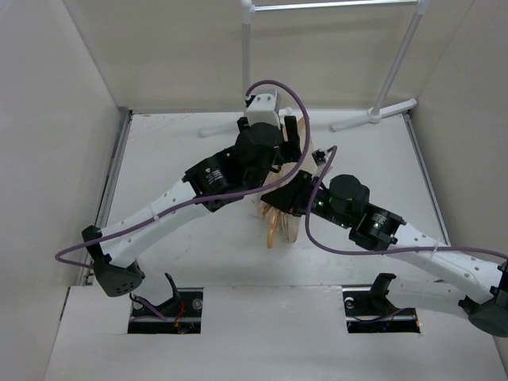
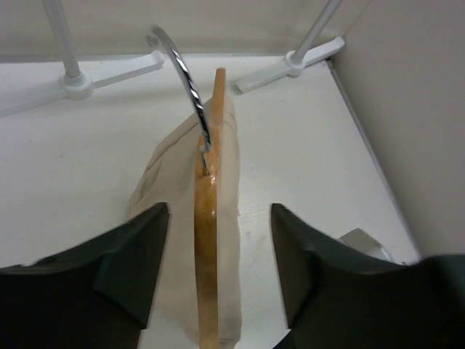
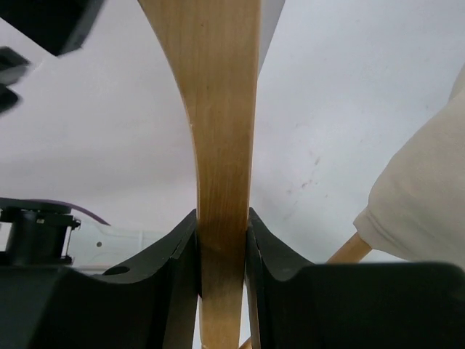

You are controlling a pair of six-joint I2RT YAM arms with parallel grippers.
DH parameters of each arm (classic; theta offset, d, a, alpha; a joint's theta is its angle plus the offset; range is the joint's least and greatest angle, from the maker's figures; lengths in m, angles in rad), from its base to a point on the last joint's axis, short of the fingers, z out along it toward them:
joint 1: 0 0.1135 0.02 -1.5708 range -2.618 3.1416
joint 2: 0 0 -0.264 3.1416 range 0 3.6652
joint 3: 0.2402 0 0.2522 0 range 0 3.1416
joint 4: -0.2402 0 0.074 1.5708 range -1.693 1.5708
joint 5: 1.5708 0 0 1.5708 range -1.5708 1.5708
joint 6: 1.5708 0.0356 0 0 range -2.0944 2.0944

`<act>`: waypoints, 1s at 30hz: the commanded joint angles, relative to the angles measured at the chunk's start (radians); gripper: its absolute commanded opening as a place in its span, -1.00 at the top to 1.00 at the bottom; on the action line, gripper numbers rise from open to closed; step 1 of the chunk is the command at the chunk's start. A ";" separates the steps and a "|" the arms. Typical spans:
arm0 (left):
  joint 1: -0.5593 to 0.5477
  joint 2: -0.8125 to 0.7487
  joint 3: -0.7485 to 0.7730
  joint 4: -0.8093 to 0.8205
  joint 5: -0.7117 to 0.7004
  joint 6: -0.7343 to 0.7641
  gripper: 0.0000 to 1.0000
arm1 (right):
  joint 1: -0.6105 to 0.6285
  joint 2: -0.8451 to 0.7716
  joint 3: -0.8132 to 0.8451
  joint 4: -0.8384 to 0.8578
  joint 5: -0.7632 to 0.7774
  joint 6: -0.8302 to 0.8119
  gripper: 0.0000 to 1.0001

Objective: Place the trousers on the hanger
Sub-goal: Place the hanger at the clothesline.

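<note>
The wooden hanger (image 2: 205, 240) stands edge-on, its metal hook (image 2: 182, 73) pointing up and away. The beige trousers (image 2: 229, 167) are draped over it and hang down both sides above the table. My left gripper (image 2: 218, 211) is open, one finger on each side of the hanger and cloth, touching neither. My right gripper (image 3: 221, 218) is shut on the hanger's wooden arm (image 3: 218, 109); a fold of the trousers (image 3: 421, 196) and the bottom bar (image 3: 349, 251) show to its right. In the top view, both grippers meet over the hanger (image 1: 278, 225) at the table's middle.
A white rack stands at the back, with poles (image 1: 246, 48) and feet (image 1: 373, 115) on the table; the feet also show in the left wrist view (image 2: 290, 62). Beige walls close in on both sides. Purple cables loop over both arms.
</note>
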 commanded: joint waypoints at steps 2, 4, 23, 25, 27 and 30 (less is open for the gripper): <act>0.014 -0.100 0.025 0.098 -0.018 -0.014 -0.53 | -0.052 -0.042 0.033 0.145 -0.037 0.005 0.76; 0.014 -0.129 0.014 0.107 -0.018 -0.018 -1.00 | -0.077 -0.040 0.050 0.141 -0.051 0.002 0.77; 0.218 -0.703 -0.481 -0.095 -0.194 -0.118 -1.00 | -0.581 0.360 0.642 0.049 -0.346 -0.003 0.82; 0.251 -0.747 -0.545 -0.146 -0.161 -0.158 -1.00 | -0.617 0.432 0.722 0.049 -0.353 0.011 0.82; 0.284 -0.786 -0.610 -0.179 -0.118 -0.190 -1.00 | -0.646 0.500 0.792 0.049 -0.353 0.034 0.82; 0.357 -0.835 -0.708 -0.229 -0.013 -0.247 -1.00 | -0.684 0.592 0.891 0.043 -0.358 0.061 0.83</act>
